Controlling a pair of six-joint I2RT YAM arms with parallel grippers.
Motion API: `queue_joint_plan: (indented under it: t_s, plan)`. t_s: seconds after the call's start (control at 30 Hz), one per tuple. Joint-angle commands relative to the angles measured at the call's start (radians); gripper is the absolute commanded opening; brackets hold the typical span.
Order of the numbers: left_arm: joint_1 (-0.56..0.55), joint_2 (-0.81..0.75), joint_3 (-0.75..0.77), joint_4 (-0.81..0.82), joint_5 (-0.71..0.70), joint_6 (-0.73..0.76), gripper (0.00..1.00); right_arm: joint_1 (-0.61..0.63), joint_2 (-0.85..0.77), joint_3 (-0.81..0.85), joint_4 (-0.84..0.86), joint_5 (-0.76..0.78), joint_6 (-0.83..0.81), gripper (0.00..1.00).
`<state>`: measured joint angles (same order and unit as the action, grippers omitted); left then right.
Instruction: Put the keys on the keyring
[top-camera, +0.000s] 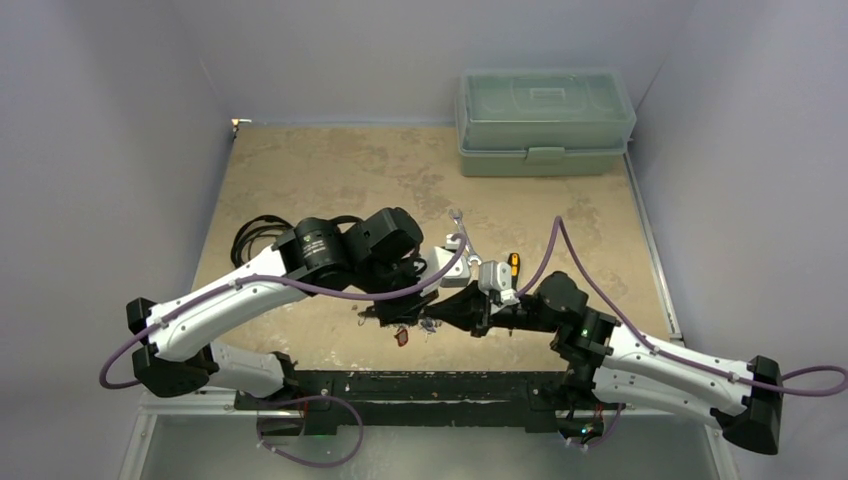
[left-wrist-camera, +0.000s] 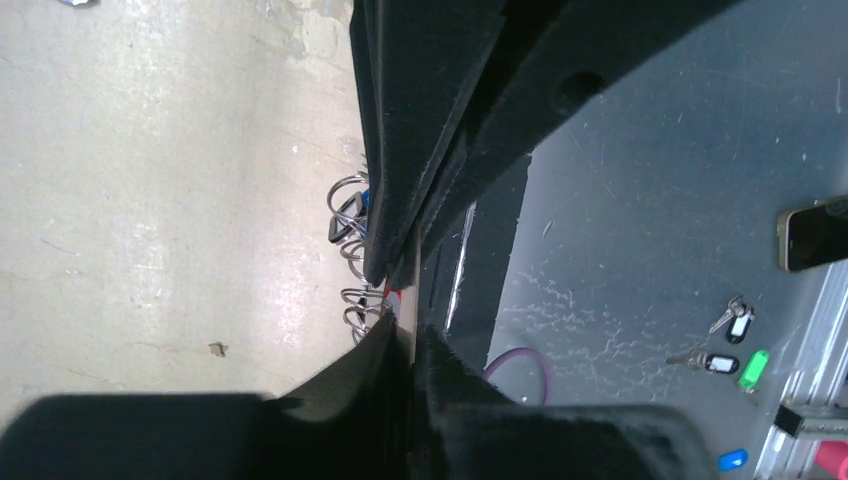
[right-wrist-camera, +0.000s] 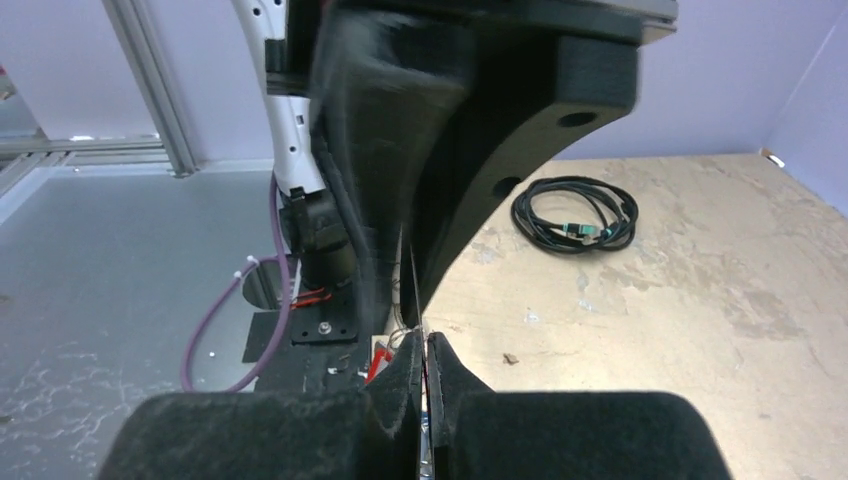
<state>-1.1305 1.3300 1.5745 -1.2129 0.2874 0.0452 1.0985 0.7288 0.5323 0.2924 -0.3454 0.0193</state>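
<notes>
Left gripper (left-wrist-camera: 405, 338): fingers pressed nearly together on the keyring (left-wrist-camera: 406, 296), a thin plate seen edge-on.
Right gripper (right-wrist-camera: 425, 348): likewise clamped on the same plate from the opposite end, tips almost meeting the left's.
Keyring: held in the air above the table (top-camera: 330, 170), long axis running gripper to gripper, clips (left-wrist-camera: 352, 305) on the side towards the table.
Red key (top-camera: 402, 337): just beside the clips, below both tips; cannot tell whether it is hooked on.
Judgement: neither arm is free, and the left is nearer the key.
</notes>
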Motion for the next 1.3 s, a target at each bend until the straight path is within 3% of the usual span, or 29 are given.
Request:
queue_joint_plan:
  t_s: [0.0,0.07,0.1,0.13,0.2,0.3,0.47,0.6,0.77,0.9,1.27]
  plan:
    - [0.005,-0.043,0.007,0.061,-0.044,-0.017,0.22,0.003,0.008,0.007,0.071,-0.024,0.018,0.0]
    - [0.005,-0.068,0.005,0.077,-0.095,-0.028,0.54,0.003,0.003,-0.007,0.086,0.014,0.033,0.0]
    - [0.005,-0.086,-0.001,0.09,-0.126,-0.034,0.75,0.003,0.0,-0.015,0.096,0.036,0.042,0.0]
    - [0.005,-0.109,-0.009,0.111,-0.172,-0.037,0.87,0.003,-0.003,-0.028,0.106,0.058,0.053,0.0]
    - [0.006,-0.166,-0.041,0.171,-0.306,-0.068,0.95,0.003,-0.002,-0.045,0.125,0.096,0.077,0.0]
    - [0.005,-0.285,-0.147,0.338,-0.488,-0.085,0.97,0.003,0.018,-0.067,0.163,0.153,0.116,0.0]
    - [0.006,-0.564,-0.482,0.678,-0.787,-0.172,0.99,0.003,0.093,-0.09,0.235,0.223,0.208,0.0]
    - [0.006,-0.747,-0.688,0.817,-0.912,-0.182,0.99,0.003,0.154,-0.112,0.314,0.289,0.309,0.0]
    - [0.006,-0.831,-0.808,0.876,-1.023,-0.186,0.98,0.003,0.255,-0.125,0.429,0.286,0.399,0.0]
    - [0.006,-0.821,-0.81,0.853,-1.05,-0.178,0.96,0.003,0.352,-0.127,0.537,0.289,0.473,0.0]
    - [0.019,-0.803,-0.833,0.823,-1.078,-0.219,0.95,0.003,0.745,-0.153,1.056,0.341,0.794,0.0]
